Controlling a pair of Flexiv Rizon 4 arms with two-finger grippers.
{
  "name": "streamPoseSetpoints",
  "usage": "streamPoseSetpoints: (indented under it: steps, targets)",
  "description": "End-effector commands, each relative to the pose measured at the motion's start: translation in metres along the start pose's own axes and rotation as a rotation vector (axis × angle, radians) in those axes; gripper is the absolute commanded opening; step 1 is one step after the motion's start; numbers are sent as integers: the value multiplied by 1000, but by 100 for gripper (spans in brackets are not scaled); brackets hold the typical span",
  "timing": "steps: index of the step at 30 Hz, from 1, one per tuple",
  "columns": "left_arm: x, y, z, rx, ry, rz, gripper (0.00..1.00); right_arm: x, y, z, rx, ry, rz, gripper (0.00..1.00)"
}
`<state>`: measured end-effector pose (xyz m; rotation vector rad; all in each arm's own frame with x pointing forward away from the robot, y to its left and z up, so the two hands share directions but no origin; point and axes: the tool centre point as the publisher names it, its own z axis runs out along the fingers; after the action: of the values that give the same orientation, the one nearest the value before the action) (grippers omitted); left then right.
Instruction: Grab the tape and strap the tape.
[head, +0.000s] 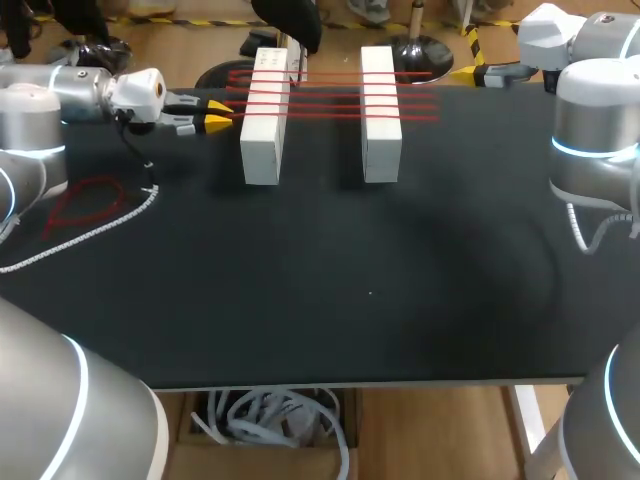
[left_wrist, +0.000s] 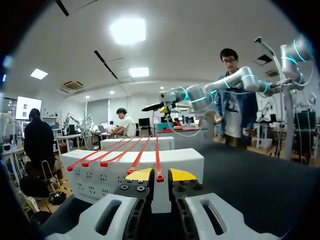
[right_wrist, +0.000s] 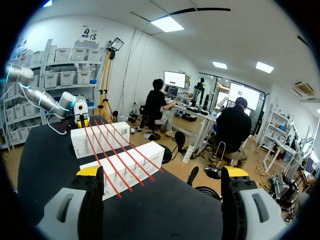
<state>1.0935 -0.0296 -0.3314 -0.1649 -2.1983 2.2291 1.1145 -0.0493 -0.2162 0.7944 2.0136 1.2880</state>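
Two white blocks (head: 263, 150) (head: 381, 150) stand side by side at the back of the black table (head: 350, 290). Several red straps (head: 330, 97) stretch across both. My left gripper (head: 222, 119) is level with the left block's outer side. In the left wrist view its yellow fingertips (left_wrist: 141, 175) stand on either side of the knobbed end of the nearest red strap (left_wrist: 158, 160), which runs on over the white block (left_wrist: 100, 172). My right gripper (right_wrist: 162, 172) hangs open and empty beyond the right block (right_wrist: 142, 160), off the table's far right corner.
A loose pile of red straps (head: 85, 202) lies at the table's left edge. A white coiled cable (head: 95, 232) trails beside it from the left arm. My right arm's base (head: 590, 150) stands at the right edge.
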Motion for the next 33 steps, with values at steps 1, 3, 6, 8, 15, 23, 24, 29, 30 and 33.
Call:
streamPoseSetpoints:
  steps: [1, 3, 6, 8, 15, 23, 24, 29, 30, 33]
  targets:
    - [-2, 6, -1, 11, 4, -2, 17, 0, 0, 0, -1, 0, 0, 100]
    - [-2, 6, -1, 11, 4, -2, 16, 0, 0, 0, -1, 0, 0, 100]
    - [-3, 5, 0, 12, 2, -2, 14, 0, 0, 0, -1, 0, 0, 100]
    - [-2, 5, 0, 12, 1, -2, 14, 0, 0, 0, -1, 0, 0, 100]
    - [0, 4, -2, 9, -4, -2, 11, 0, 0, 0, -1, 0, 0, 100]
    - [3, 3, -3, 9, -10, -3, 0, 0, 0, 0, -1, 0, 0, 100]
    - [3, 3, -3, 9, -10, -3, 0, 0, 0, 0, -1, 0, 0, 100]
    - [2, -3, -2, 18, -1, 12, 0, 0, 0, 0, -1, 0, 0, 100]
    - [2, -5, -2, 25, 3, 12, 0, 0, 0, 0, -1, 0, 0, 100]
    - [3, -10, -3, 52, -8, 10, 0, 0, 0, 0, -1, 0, 0, 100]
